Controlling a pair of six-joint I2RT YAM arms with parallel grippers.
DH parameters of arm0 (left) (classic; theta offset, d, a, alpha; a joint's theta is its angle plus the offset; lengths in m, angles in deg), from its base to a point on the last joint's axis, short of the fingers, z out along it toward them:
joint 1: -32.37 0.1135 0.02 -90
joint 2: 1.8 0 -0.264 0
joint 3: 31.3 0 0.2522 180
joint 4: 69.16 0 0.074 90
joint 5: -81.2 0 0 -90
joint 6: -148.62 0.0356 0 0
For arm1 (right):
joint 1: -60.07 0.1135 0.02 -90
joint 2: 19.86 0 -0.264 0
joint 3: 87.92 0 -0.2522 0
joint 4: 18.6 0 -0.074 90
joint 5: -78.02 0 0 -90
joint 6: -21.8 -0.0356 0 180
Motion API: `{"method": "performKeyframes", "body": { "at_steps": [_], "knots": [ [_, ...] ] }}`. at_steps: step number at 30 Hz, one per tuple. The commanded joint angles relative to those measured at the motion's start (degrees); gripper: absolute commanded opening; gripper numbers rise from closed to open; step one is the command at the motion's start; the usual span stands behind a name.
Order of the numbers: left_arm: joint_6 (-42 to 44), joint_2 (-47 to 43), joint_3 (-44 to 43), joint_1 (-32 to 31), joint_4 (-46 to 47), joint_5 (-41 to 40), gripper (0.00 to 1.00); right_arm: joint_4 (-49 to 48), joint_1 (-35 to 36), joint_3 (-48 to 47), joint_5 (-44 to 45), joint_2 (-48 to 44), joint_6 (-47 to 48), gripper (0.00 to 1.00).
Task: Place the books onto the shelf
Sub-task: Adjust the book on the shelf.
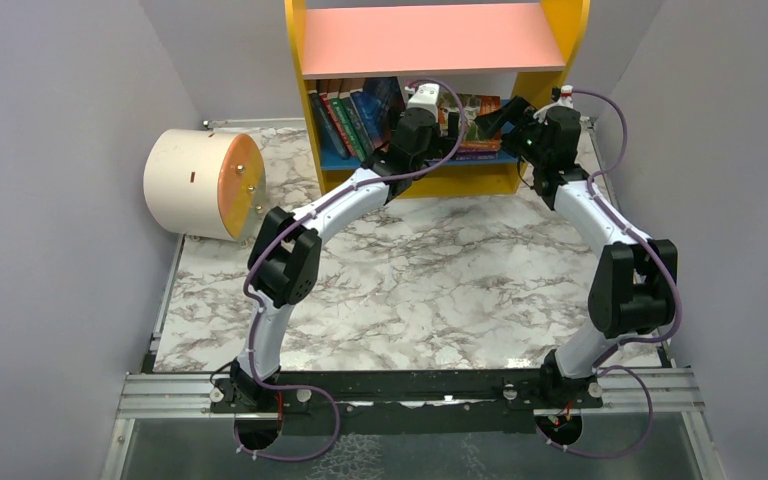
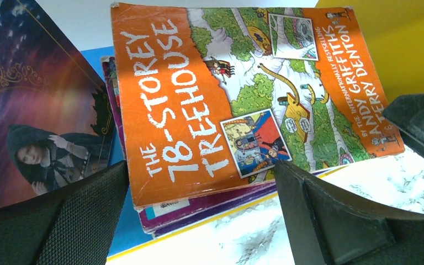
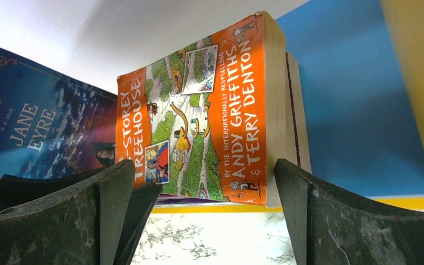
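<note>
The shelf [image 1: 440, 40] has yellow sides, a pink upper board and a blue lower board [image 2: 122, 221]. Several books [image 1: 348, 120] lean upright at the lower board's left, a dark blue "Jane Eyre" [image 3: 38, 132] rightmost. To their right an orange "78-Storey Treehouse" book [image 2: 199, 105] lies flat on purple books [image 2: 210, 205]. My left gripper [image 2: 199, 168] is open just in front of this stack's spine corner, holding nothing. My right gripper [image 3: 204, 171] is open too, facing the stack's right end, apart from it.
A cream cylinder with an orange end [image 1: 200, 185] lies at the left of the marble tabletop [image 1: 440, 280]. The shelf's yellow right panel [image 3: 414, 66] stands close beside my right gripper. Both grippers [image 1: 430, 125] [image 1: 487, 120] sit close together at the lower shelf opening. Grey walls enclose both sides.
</note>
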Motion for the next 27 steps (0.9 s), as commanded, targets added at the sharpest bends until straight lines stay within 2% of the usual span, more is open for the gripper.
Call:
{"method": "performKeyframes", "body": {
  "at_steps": [1,22,27],
  "knots": [
    [-1.1,-3.7,1.3,-1.5,1.2,0.5,0.99,-3.4,0.3,-3.3,-5.1,2.1,0.6,0.94],
    [-1.2,-6.2,3.9,-2.0,2.1,-0.4,0.99,-3.7,1.9,-4.9,-5.4,2.6,1.5,0.94],
    [-1.0,-6.2,4.0,-2.0,1.9,-0.9,0.99,-1.2,2.1,-4.1,-0.2,1.2,1.1,0.94]
  ]
}}
